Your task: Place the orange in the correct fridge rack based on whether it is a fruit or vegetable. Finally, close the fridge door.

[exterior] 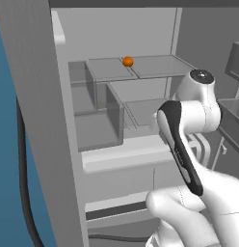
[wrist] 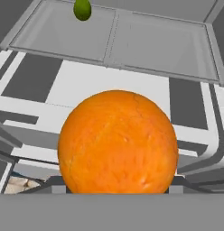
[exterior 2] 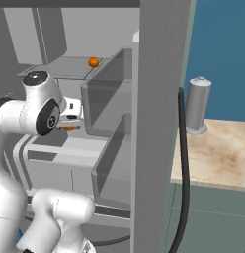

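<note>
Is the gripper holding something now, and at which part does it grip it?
Yes, the gripper holds an orange. The fingers are hidden behind the fruit, so the exact place of the hold cannot be told.

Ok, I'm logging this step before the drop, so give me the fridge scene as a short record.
orange: held in gripper, inside the fridge
gripper: shut on orange
green ball: on the shelf ahead of the gripper
second orange ball: on the upper shelf
door: open

Kitchen: open fridge (exterior: 116, 38), marble counter (exterior 2: 218, 148).
</note>
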